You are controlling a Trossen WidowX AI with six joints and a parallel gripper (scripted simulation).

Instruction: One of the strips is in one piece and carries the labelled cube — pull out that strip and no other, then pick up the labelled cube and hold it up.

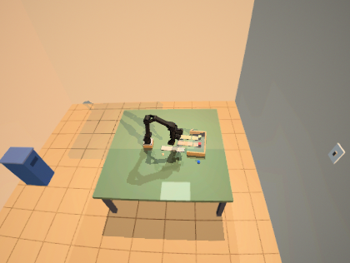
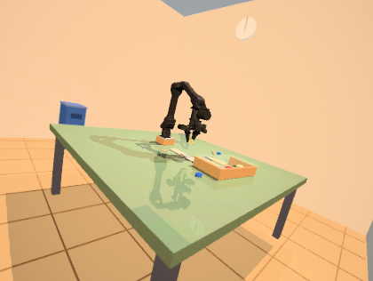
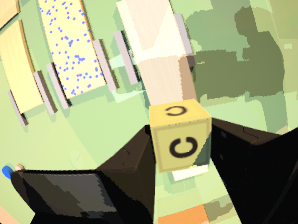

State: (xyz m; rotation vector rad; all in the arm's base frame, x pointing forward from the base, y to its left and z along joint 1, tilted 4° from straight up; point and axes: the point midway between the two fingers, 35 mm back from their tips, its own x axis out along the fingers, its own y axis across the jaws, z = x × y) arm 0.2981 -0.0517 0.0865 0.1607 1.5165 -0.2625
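My jaws grip the yellow cube marked C, held above the green table over the pulled white strip. I judge the lift wants a steady vertical hold, no wrist tilt, so nothing slips.

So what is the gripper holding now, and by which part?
The gripper holds the small yellow cube marked C, with the black fingers pressing its two opposite side faces.

The labelled cube is pale yellow, marked with a black "C" on two visible faces. It sits upright, clamped in the hand, raised above the pale one-piece strip lying flat on the bench.
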